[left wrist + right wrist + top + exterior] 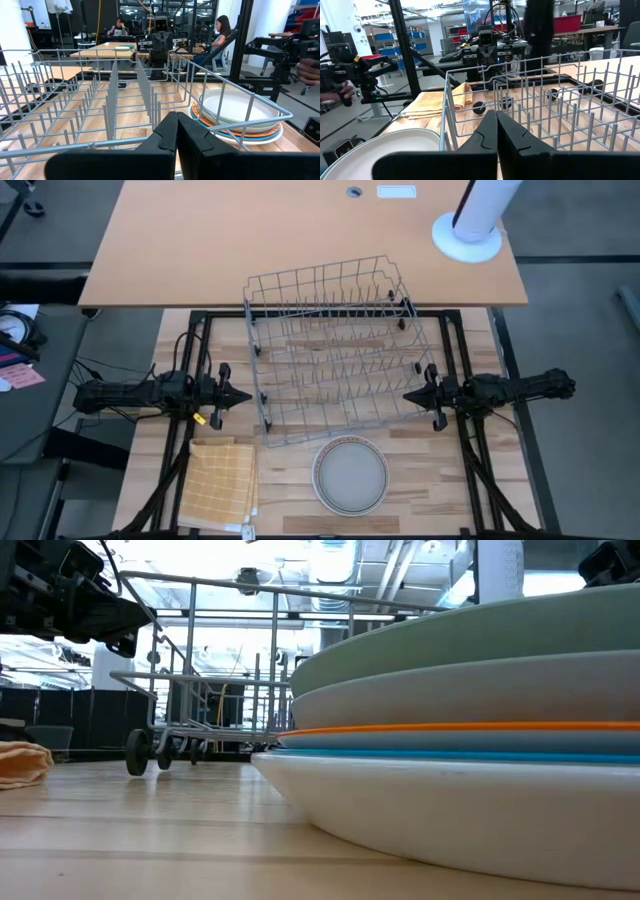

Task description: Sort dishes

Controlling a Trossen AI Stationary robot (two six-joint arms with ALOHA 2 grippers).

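Dishes point(350, 477) stacked on wood table point(420, 500) beside wire rack point(340, 350)

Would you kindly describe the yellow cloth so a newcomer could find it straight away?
From the wire rack in the table's middle, look to the near edge, on the left arm's side. The cloth lies flat beside the plates: square, yellow and checked, the only soft thing there.

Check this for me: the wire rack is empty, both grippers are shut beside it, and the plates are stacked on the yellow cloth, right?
Not quite. The plates are stacked on the bare table, beside the yellow cloth, as the high view shows. The rest holds.
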